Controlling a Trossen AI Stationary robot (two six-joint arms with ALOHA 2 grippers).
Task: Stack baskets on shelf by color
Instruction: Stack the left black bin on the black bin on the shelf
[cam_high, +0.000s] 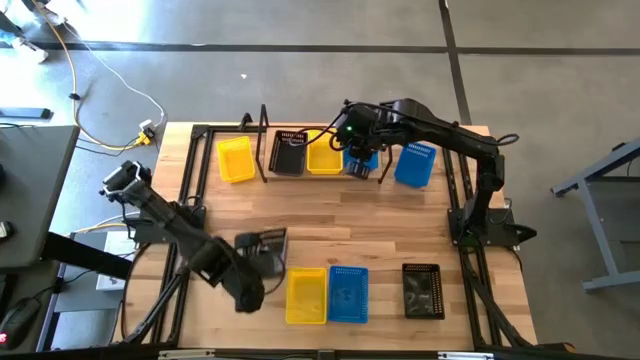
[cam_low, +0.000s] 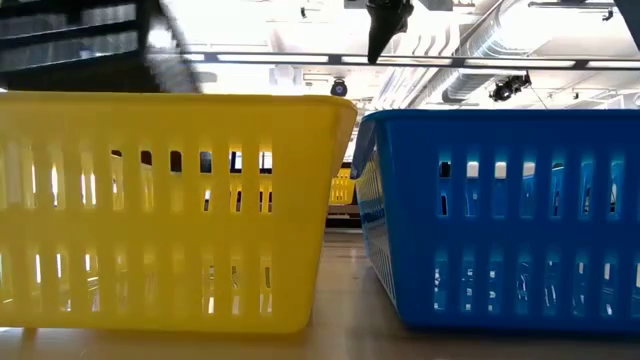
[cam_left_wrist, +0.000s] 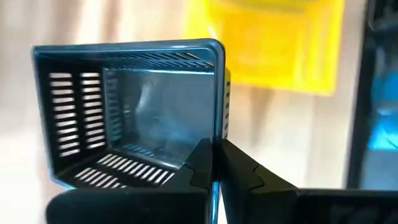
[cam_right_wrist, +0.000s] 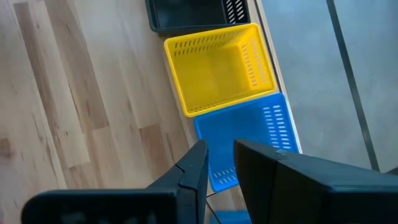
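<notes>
Table: slatted wooden tabletop (cam_high: 330, 225) over grey floor.
Left gripper (cam_left_wrist: 214, 163): near edge, clamped on black basket (cam_high: 262, 243) wall, beside yellow basket (cam_high: 306, 295).
Right gripper (cam_right_wrist: 219, 163): over shelf (cam_high: 345, 172), fingers narrowly parted above blue basket (cam_right_wrist: 249, 140).

Left arm: enters over the table's left edge and runs diagonally toward the near edge, wrist low, the left gripper (cam_left_wrist: 214, 163) with its two dark fingers (cam_left_wrist: 200, 163) pinched together on the thin wall of a black basket (cam_left_wrist: 134, 115) near the near-left part of the table. Right arm: base at the table's right edge, elbow raised, forearm stretched along the far edge toward its middle, the right gripper (cam_right_wrist: 217, 165) pointing steeply down, its fingers (cam_right_wrist: 194, 163) standing a narrow gap apart with nothing seen between them.
</notes>
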